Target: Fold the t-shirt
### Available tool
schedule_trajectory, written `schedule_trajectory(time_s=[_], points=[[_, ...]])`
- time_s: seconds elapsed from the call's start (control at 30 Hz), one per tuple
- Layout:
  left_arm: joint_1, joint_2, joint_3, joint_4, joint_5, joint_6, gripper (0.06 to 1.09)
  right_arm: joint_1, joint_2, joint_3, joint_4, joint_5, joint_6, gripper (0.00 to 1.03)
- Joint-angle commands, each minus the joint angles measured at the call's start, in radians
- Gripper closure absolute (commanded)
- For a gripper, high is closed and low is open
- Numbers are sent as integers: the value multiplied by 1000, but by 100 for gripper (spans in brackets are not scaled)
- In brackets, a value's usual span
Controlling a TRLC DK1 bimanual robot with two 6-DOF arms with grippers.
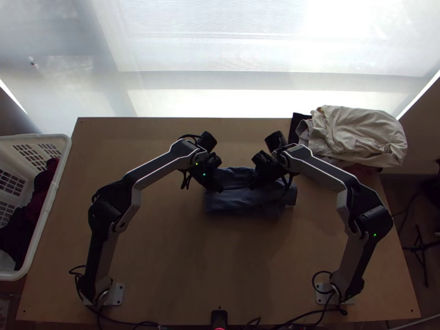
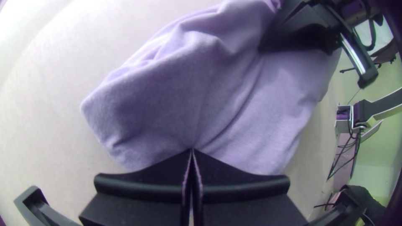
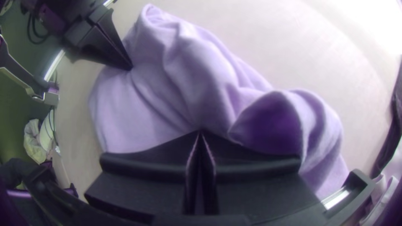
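In the top view the dark blue-grey t-shirt (image 1: pixel 236 202) lies as a compact, roughly rectangular bundle mid-table, layered and wrinkled. My left gripper (image 1: pixel 219 188) is at its left part, my right gripper (image 1: pixel 254 186) at its middle. In the left wrist view the left gripper (image 2: pixel 192 151) has its fingertips together on the shirt (image 2: pixel 167 100), where creases run to them. Likewise, in the right wrist view the right gripper (image 3: pixel 201 132) is shut on the cloth (image 3: pixel 146 113), with an open, rolled fold (image 3: pixel 272 121) beside its fingers.
At the table's back right corner lies a heap of cream and dark cloths (image 1: pixel 357 135). A white basket (image 1: pixel 41 220) with dark clothes stands left of the table. Bare wood (image 1: pixel 220 264) shows in front of the shirt.
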Motion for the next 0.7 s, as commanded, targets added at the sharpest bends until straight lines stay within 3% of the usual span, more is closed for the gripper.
schedule_trajectory(time_s=[0.0, 0.43, 0.67], points=[[0, 13, -3, 2, -43, 14, 105, -124, -25, 2, -13, -10, -35, 100], [-6, 39, -4, 2, -70, 34, 105, -408, -189, -110, -106, -8, -185, 100], [-4, -46, -22, -12, -64, 36, 105, -434, -367, -126, -194, -5, -193, 100]])
